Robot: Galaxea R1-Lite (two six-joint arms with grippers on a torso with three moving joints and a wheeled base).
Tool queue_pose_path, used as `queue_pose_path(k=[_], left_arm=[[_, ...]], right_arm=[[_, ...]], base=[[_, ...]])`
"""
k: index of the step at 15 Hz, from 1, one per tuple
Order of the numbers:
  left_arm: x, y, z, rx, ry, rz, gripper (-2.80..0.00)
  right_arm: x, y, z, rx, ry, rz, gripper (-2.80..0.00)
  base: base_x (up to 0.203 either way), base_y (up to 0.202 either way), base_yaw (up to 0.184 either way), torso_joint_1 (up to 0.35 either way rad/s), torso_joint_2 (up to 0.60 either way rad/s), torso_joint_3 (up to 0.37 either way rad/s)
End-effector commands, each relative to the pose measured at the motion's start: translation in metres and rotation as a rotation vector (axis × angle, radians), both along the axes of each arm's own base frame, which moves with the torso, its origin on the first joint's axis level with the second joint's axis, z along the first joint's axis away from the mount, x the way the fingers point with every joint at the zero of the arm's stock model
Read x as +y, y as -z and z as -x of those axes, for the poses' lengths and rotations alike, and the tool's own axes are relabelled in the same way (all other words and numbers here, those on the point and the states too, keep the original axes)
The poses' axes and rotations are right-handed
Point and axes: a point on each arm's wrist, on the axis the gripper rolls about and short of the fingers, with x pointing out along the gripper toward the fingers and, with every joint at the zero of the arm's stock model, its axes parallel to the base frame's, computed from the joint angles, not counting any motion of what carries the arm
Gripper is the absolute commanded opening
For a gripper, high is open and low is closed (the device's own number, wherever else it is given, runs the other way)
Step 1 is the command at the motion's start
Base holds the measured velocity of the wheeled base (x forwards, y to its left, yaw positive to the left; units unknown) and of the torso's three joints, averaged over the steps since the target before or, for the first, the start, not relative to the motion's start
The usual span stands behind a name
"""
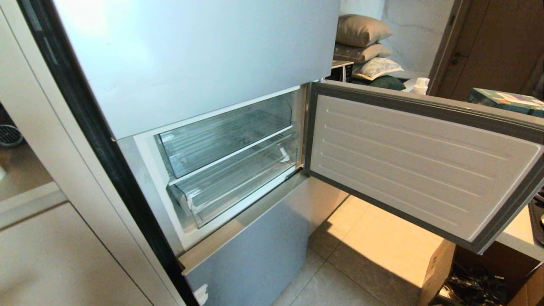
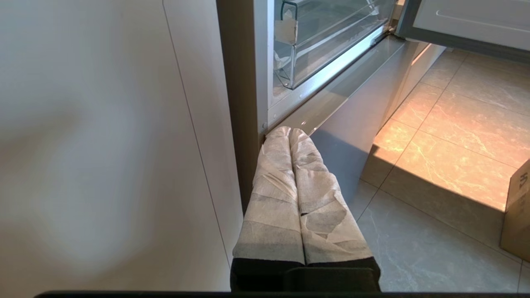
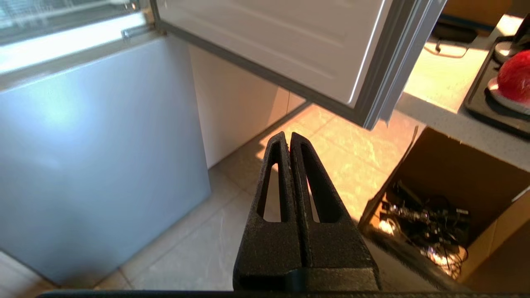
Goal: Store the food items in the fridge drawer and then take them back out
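The fridge drawer (image 1: pixel 231 187) is the lower of two clear bins in the open middle section. It shows nothing inside, and its front lip (image 2: pixel 292 70) also appears in the left wrist view. A round red fruit (image 3: pixel 515 74) rests on a pale plate on a dark tray, on the counter to the right of the fridge. My left gripper (image 2: pixel 290 131), with fingers wrapped in white tape, is shut and empty, low by the fridge's left edge. The black right gripper (image 3: pixel 287 136) is shut and empty, low over the floor in front of the fridge. Neither arm is in the head view.
The middle door (image 1: pixel 425 165) stands swung open to the right, over the floor. An open cardboard box (image 3: pixel 447 203) of cables sits under the counter edge. The upper clear drawer (image 1: pixel 225 131) is pushed in, and the pale-blue bottom door (image 1: pixel 255 250) is closed. A white cabinet (image 1: pixel 63 255) flanks the fridge's left.
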Motion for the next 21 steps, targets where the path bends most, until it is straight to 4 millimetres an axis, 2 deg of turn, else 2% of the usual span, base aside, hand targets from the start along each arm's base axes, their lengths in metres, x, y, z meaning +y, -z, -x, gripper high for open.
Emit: queue_pose_path(k=[1, 14, 21], left_arm=[[0.0000, -0.0001, 0.0000, -0.001, -0.001, 0.000, -2.80], [0.0000, -0.0001, 0.0000, -0.001, -0.001, 0.002, -2.80], [0.0000, 0.0003, -0.0001, 0.001, -0.001, 0.002, -2.80]], right_arm=[[0.0000, 0.0006, 0.0009, -0.011, 0.000, 0.000, -2.80], [0.0000, 0.0006, 0.0009, -0.012, 0.002, -0.017, -2.80], [0.0000, 0.0006, 0.0009, -0.012, 0.003, -0.014, -2.80]], base=[[0.000, 0.000, 0.000, 0.000, 0.00, 0.000], [0.000, 0.000, 0.000, 0.000, 0.00, 0.000], [-0.174, 0.000, 0.001, 0.005, 0.00, 0.002]])
